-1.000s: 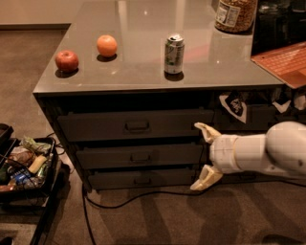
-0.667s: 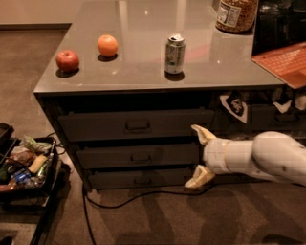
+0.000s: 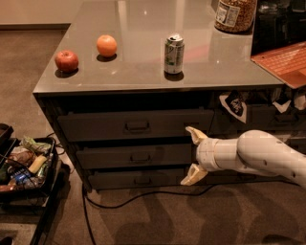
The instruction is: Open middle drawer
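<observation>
The middle drawer (image 3: 119, 156) is the dark grey front between the top drawer (image 3: 100, 127) and the bottom drawer (image 3: 114, 180), and it sits flush and closed. A small rectangular pull (image 3: 135, 158) marks its centre. My gripper (image 3: 191, 155) is open at the drawer's right end, well right of the pull. One cream fingertip (image 3: 192, 131) reaches up by the top drawer's lower edge. The other points down at bottom-drawer height. Nothing is between the fingers. My white arm (image 3: 258, 155) comes in from the right and hides the cabinet behind it.
On the counter (image 3: 143, 76) stand a red apple (image 3: 66, 60), an orange (image 3: 106, 45), a soda can (image 3: 173, 53) and a jar (image 3: 234, 13). An open laptop with a reddish keyboard sits at the right. A bin of snacks (image 3: 24, 165) sits at floor left. A cable (image 3: 143, 197) crosses the carpet.
My gripper has moved a little to the left, closer to the right end of the drawer fronts, and stays open. The drawers have not moved.
</observation>
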